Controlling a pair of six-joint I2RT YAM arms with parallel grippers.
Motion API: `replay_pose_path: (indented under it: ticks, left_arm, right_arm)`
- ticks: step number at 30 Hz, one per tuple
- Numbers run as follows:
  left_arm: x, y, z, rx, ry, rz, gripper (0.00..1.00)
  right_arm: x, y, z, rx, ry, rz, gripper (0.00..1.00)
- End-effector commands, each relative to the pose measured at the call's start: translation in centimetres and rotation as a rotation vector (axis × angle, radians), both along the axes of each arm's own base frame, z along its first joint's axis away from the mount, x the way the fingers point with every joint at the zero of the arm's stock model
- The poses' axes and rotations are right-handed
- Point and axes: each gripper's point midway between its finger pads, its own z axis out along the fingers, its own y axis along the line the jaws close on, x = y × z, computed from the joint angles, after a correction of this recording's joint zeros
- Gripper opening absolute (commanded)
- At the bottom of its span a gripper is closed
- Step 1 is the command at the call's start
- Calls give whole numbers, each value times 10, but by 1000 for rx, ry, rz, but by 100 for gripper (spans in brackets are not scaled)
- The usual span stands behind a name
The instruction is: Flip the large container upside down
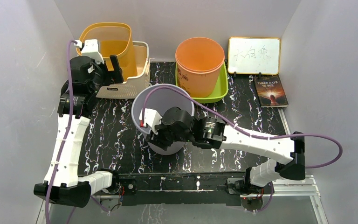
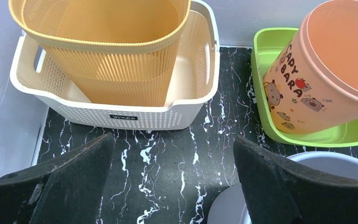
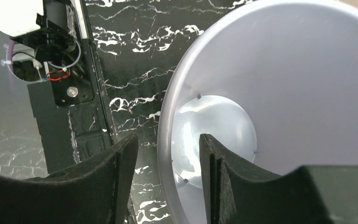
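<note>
The rim of the pale grey plastic bucket (image 3: 298, 84) sits between my right fingers (image 3: 107, 182), apart, seemingly not yet pinching, ready for tipping; left fingers (image 2: 270, 186) gape idle.

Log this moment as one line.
right gripper: open, astride grey bin rim | left gripper: open, hovering empty | grey bin: upright
</note>
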Motion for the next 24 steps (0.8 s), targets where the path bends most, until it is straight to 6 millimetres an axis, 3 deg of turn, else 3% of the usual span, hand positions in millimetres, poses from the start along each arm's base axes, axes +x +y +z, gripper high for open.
replay_pose_path:
  ticks: [1,4,6,10,13,18,19,24]
  left_arm:
    - [-10,3,14,2,-37,11,98]
    - [-14,4,17,3,-47,11,98]
    - [-16,5,20,5,-53,13,98]
    - [-19,7,33,11,-69,21,98]
    - [-24,8,50,5,-94,26,98]
    - [-37,13,83,8,-147,39,98]
    - [-39,14,88,9,-154,40,98]
    - [-43,11,102,-8,-175,28,98]
  right_arm:
    - [5,6,10,43,-47,-4,43]
    - [11,6,6,36,-59,-33,22]
    - [13,7,6,35,-57,-49,0]
    - [15,10,18,69,-41,-76,0]
    - [14,18,43,168,-18,-83,0]
    - [-2,28,107,567,93,-64,0]
    - [-4,27,128,695,111,-62,0]
    - [-5,9,167,1054,245,-92,0]
